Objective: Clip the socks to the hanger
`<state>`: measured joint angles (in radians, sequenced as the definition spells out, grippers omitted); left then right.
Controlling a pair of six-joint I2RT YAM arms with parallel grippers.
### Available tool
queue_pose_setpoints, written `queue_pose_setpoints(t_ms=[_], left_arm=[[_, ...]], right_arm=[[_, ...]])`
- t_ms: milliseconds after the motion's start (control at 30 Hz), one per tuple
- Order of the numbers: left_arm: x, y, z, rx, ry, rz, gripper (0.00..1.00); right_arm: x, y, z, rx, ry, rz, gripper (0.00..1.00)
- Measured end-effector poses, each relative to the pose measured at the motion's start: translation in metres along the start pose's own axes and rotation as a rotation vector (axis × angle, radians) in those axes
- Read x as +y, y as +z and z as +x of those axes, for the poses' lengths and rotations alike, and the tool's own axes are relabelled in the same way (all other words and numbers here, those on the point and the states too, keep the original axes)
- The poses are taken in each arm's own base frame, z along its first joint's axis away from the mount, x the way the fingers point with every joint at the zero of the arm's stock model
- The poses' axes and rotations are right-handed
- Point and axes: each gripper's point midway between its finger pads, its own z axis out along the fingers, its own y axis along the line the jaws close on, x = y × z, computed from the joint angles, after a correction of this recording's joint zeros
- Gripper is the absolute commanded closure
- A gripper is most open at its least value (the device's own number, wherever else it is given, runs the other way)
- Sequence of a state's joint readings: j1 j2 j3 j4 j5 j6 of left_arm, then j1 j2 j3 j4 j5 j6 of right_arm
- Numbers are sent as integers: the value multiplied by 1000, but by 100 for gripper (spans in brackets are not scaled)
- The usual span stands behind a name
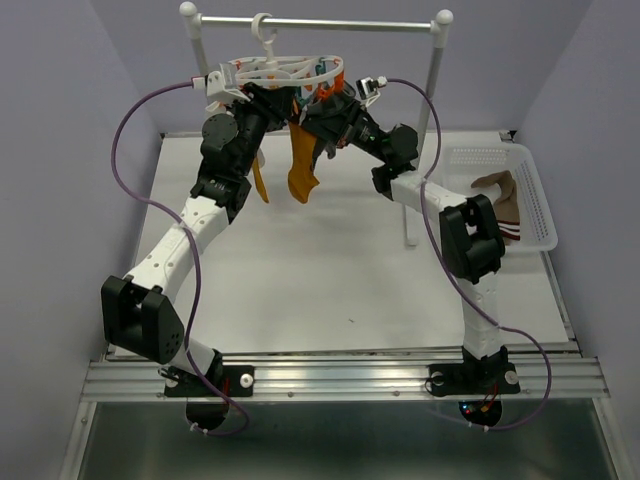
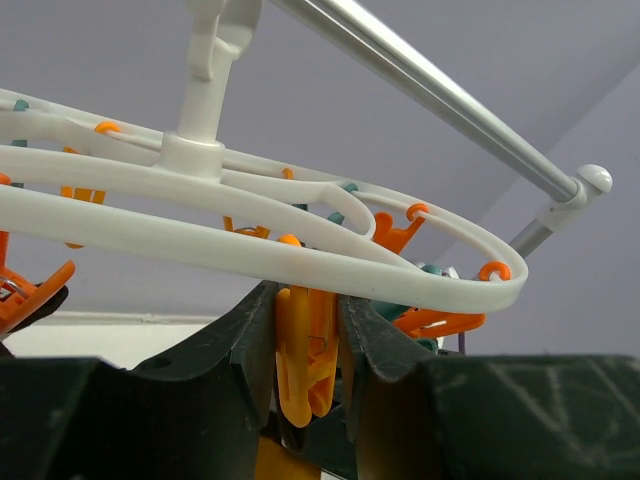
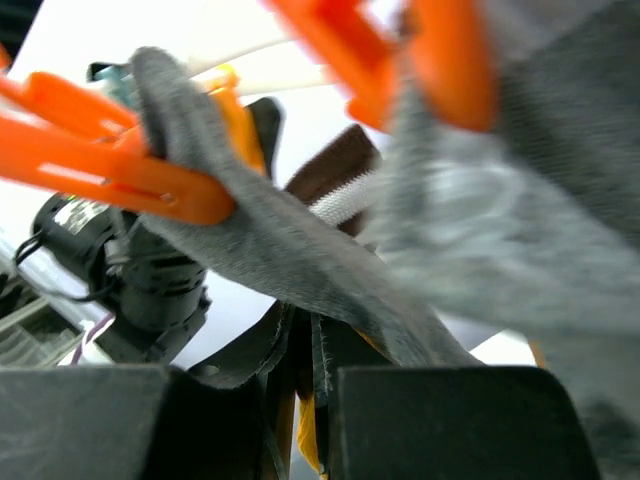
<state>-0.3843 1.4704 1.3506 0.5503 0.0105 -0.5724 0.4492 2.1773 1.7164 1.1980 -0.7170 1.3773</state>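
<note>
The left gripper (image 2: 307, 308) squeezes a smooth orange clip (image 2: 300, 372) under the white plastic oval hanger (image 2: 200, 243) (hooked on a metal rail (image 2: 430, 92)). The right gripper (image 3: 310, 345), nearly closed, pinches a mustard sock (image 3: 280, 240).

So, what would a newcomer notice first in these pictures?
Both arms reach up to the white hanger under the rail at the back, where a mustard sock dangles. The left end effector grips an orange clip, while the right end effector holds a mustard sock beside another clip. More socks lie in the basket on the right.
</note>
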Motion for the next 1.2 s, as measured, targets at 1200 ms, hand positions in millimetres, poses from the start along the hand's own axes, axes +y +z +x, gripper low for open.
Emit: queue_pose_setpoints(t_ms=[1200], left_arm=[[10,15,13,-19,40,14,100]], right_arm=[[-21,1,-8,-45,357,87,86]])
